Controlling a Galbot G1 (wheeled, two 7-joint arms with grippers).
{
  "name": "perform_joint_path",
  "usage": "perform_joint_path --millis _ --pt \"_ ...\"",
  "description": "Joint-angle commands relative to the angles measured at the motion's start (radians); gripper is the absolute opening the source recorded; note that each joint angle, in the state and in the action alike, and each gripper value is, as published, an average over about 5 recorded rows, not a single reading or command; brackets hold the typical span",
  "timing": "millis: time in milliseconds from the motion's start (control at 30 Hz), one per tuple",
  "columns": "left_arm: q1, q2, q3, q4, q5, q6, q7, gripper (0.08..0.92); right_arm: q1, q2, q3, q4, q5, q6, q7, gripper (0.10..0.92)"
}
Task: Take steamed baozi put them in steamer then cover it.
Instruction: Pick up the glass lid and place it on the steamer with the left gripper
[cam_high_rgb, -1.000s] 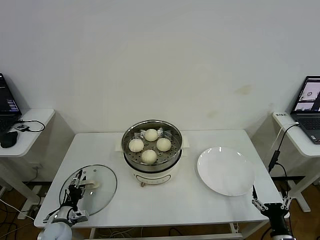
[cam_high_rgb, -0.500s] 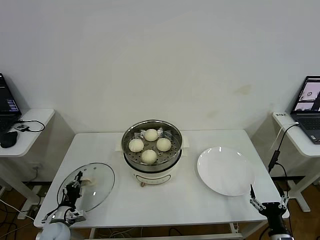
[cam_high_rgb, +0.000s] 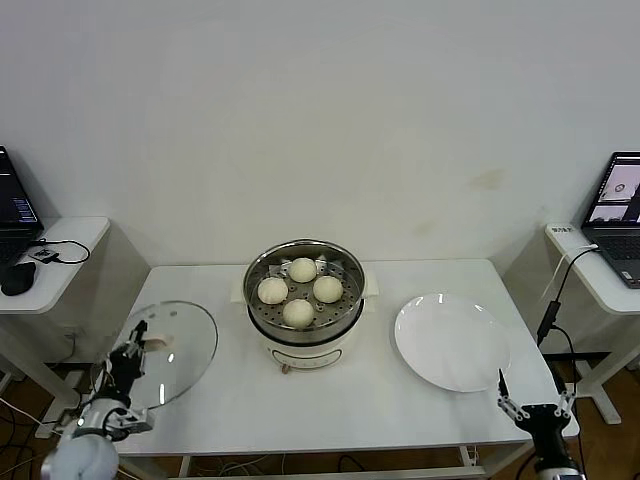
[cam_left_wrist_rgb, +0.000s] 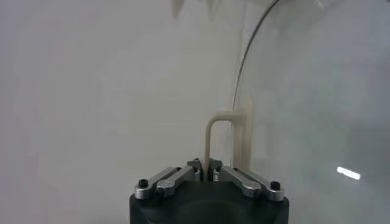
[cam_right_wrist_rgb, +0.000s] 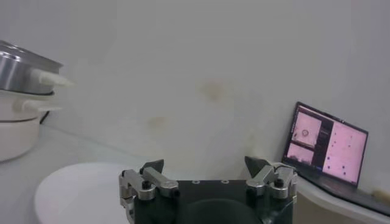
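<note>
I see my left gripper (cam_left_wrist_rgb: 205, 165) clenched on the cover (cam_high_rgb: 165, 350) handle (cam_left_wrist_rgb: 228, 137), four baozi (cam_high_rgb: 299, 290) in steamer (cam_high_rgb: 303, 300) head-view only, right gripper (cam_right_wrist_rgb: 204, 165) spread wide, idle beside counter (cam_high_rgb: 330, 400).

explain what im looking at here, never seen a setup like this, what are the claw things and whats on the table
It is a two-armed robot seen from three cameras: one on its head looking down, one on each wrist. The claws are its grippers. The left gripper is shut on the pale handle of the glass cover, lifted and tilted at the table's left edge. The right gripper waits open near the front right corner. On the white table stand the steamer holding four steamed baozi and an empty white plate.
</note>
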Motion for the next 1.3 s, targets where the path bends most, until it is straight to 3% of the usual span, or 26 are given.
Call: perform_joint_path --millis 33,300,533,800,1133,1300 --pt "-0.006 0.141 -0.030 -0.173 -0.048 0.031 0.095 0.144 -0.001 0.001 -0.004 0.001 -0.005 0.001 0.000 0.823" --pt "-0.067 0.223 0.066 -0.291 -0.106 0.149 0.197 0.144 -0.003 0.008 -0.018 0.005 -0.024 0.003 -0.002 0.823" --pt "-0.179 0.210 0.301 -0.345 -0.146 0.261 0.235 0.144 -0.015 0.021 -0.044 -0.005 -0.069 0.012 0.000 0.823" --pt "-0.369 0.151 0.548 -0.279 -0.123 0.379 0.247 0.144 -0.021 0.059 -0.048 0.003 -0.174 0.026 0.020 0.823" --pt "-0.514 0.015 0.653 -0.240 0.108 0.511 0.408 0.144 -0.003 0.102 -0.066 -0.024 -0.250 0.031 0.038 0.823" --pt "-0.557 -0.095 0.674 -0.183 0.206 0.559 0.463 0.144 0.013 0.112 -0.069 -0.049 -0.271 0.035 0.045 0.823"
